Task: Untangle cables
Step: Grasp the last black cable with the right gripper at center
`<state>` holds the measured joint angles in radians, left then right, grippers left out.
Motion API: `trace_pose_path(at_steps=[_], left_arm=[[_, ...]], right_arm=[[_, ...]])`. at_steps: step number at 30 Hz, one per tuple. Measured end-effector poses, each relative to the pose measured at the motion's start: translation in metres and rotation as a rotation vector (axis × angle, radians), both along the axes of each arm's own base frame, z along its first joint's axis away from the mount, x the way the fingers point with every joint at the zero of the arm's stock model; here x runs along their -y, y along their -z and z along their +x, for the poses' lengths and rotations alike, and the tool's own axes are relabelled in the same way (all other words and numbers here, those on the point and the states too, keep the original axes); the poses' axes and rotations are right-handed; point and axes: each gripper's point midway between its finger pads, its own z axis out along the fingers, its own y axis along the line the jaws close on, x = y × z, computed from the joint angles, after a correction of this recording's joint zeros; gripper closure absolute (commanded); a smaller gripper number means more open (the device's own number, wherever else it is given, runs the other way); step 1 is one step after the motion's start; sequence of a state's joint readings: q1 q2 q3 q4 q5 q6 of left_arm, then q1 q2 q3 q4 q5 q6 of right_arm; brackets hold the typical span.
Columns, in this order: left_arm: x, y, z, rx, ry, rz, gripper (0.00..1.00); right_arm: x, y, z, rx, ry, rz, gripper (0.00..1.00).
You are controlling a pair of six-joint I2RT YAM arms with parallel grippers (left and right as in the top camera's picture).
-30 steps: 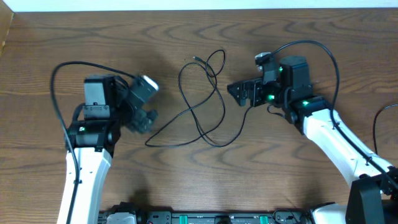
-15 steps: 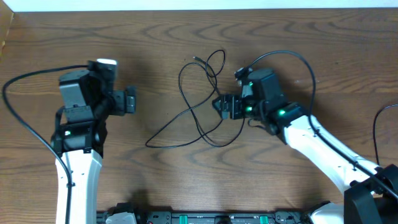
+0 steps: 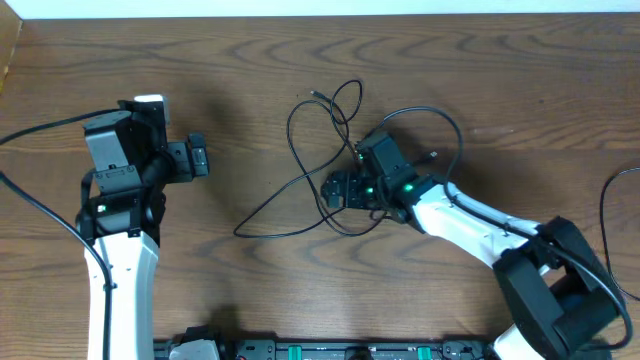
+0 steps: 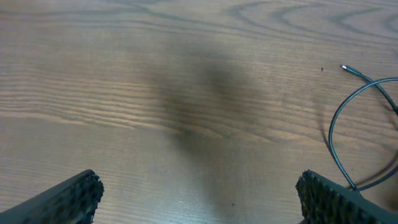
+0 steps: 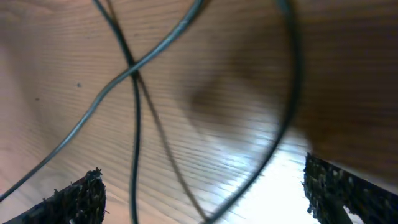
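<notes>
Thin black cables [image 3: 290, 130] lie looped and crossed over each other at the table's middle, with a small plug [image 3: 313, 96] at the far end. No white cord shows. My right gripper [image 3: 330, 192] is open and low over the tangle's right loops. In the right wrist view, several strands [image 5: 132, 71] cross between its spread fingertips [image 5: 81, 196], gripper [image 5: 208, 199]. My left gripper [image 3: 200, 160] is open and empty, well left of the cables. In the left wrist view [image 4: 202, 199] it shows bare wood, with a cable loop [image 4: 333, 124] and plug tip [image 4: 348, 70] at the far right.
The wooden table [image 3: 500, 80] ends in a white strip along the back. A thick black arm cable [image 3: 610, 195] curves at the right edge. A rack of equipment [image 3: 340, 350] runs along the front edge.
My right gripper has moved left and down from beside the tangle to over its right loops. My left gripper has swung back to the left, away from the cables.
</notes>
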<state>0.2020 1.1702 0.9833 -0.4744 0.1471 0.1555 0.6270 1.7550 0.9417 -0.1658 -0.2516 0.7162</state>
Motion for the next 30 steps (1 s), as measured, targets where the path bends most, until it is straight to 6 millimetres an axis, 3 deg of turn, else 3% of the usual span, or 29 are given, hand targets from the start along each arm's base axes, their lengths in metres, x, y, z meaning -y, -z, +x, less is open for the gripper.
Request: trace_pose_path(at_steps=[9, 15, 17, 22, 30], left_arm=[[0.0, 0.012, 0.001, -0.04, -0.002, -0.01, 0.0], [0.0, 0.012, 0.001, -0.041, -0.002, -0.01, 0.0], [0.0, 0.013, 0.001, -0.042, -0.002, -0.01, 0.0], [0.0, 0.013, 0.001, -0.043, -0.002, -0.01, 0.0], [0.001, 0.016, -0.003, -0.062, -0.002, -0.014, 0.0]], right_arm=[[-0.052, 0.007, 0.003, 0.049, -0.035, 0.125, 0.01], [-0.073, 0.006, 0.009, 0.084, -0.051, 0.183, 0.01], [-0.076, 0.006, 0.01, 0.089, -0.053, 0.191, 0.03], [-0.076, 0.012, 0.01, 0.092, -0.059, 0.176, 0.24], [-0.085, 0.016, -0.001, 0.078, -0.091, 0.163, 0.22]])
